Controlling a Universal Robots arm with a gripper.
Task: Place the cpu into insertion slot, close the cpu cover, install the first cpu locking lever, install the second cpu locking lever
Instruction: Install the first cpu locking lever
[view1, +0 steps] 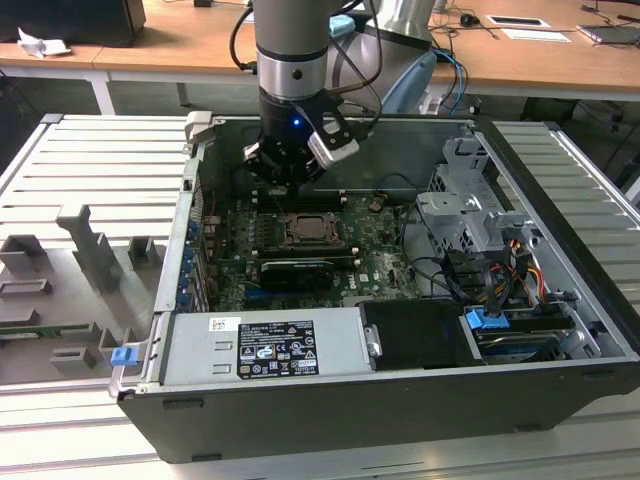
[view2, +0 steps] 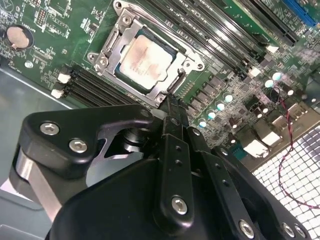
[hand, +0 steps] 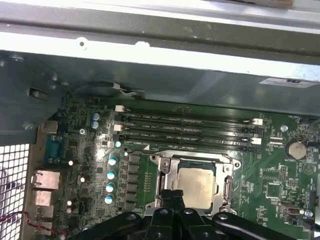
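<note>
In the upper centre of the exterior view the arm (view1: 290, 50) reaches down into an open case (view1: 400, 415). The gripper (view1: 290, 178) hangs just above the motherboard (view1: 385, 265), near the middle of the frame. In both wrist views its black fingers (view2: 172, 150) are pressed together with nothing between them. Their tips sit just beside one edge of the slot (view2: 111, 46); whether they touch the board cannot be told. The cpu (view2: 145, 57) lies seated in the slot, its pale top marked with a brownish smear. The cover (hand: 223, 172) lies flat over it, and its window frames the chip. Long black memory slots (hand: 185, 131) run alongside the slot, between it and the case wall. A round coin cell (hand: 296, 148) sits on the board off one corner. In the lower centre of the exterior view a grey power supply (view1: 265, 345) fills the near end of the case. Coloured wires (view1: 510, 265) bunch on the exterior view's right. A grey ribbed tray (view1: 90, 180) with upright fixtures lies on the exterior view's left.
</note>
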